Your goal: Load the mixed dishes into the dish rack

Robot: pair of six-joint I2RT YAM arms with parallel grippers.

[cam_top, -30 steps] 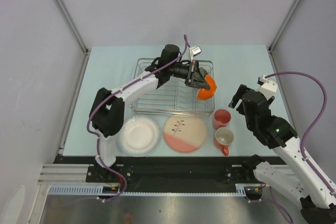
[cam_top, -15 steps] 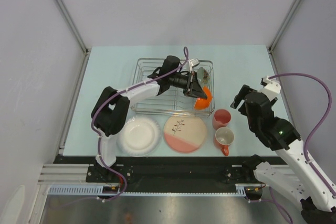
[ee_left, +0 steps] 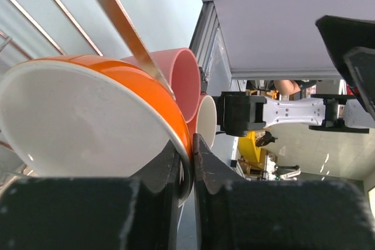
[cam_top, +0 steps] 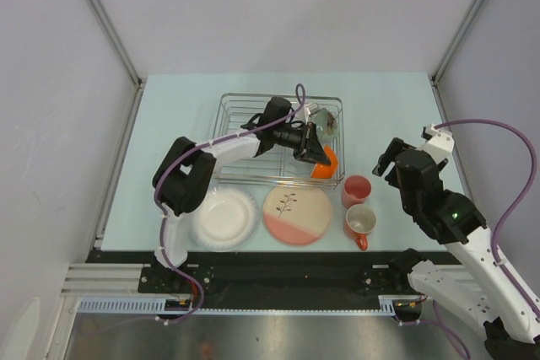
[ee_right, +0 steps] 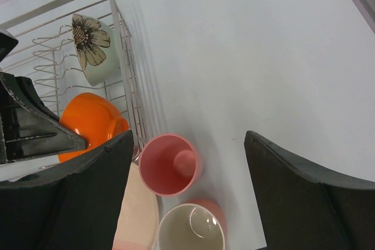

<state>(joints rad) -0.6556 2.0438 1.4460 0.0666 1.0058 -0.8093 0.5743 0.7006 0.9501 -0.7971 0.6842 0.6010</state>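
The silver wire dish rack (cam_top: 253, 137) stands at mid-table. My left gripper (cam_top: 314, 154) reaches into its near right corner, shut on the rim of the small orange bowl (cam_top: 326, 163), which is tilted on edge there. In the left wrist view my left gripper (ee_left: 192, 144) pinches the bowl's (ee_left: 88, 121) rim. A white bowl with a flower print (cam_top: 319, 115) sits in the rack's far right corner. My right gripper (cam_top: 390, 154) is open and empty above the pink cup (ee_right: 171, 165) and orange mug (ee_right: 192, 226). The white ruffled plate (cam_top: 224, 217) and cream plate (cam_top: 297, 214) lie in front of the rack.
The pink cup (cam_top: 357, 190) and the mug (cam_top: 361, 223) stand close together just right of the rack's near right corner, beside the cream plate. The rack's wire wall (ee_right: 126, 86) runs between the orange bowl (ee_right: 91, 121) and the cup. Grey walls enclose the table.
My left gripper has carried the orange bowl toward the rack's near side and lower into it. My right arm has shifted slightly; its jaws stay open.
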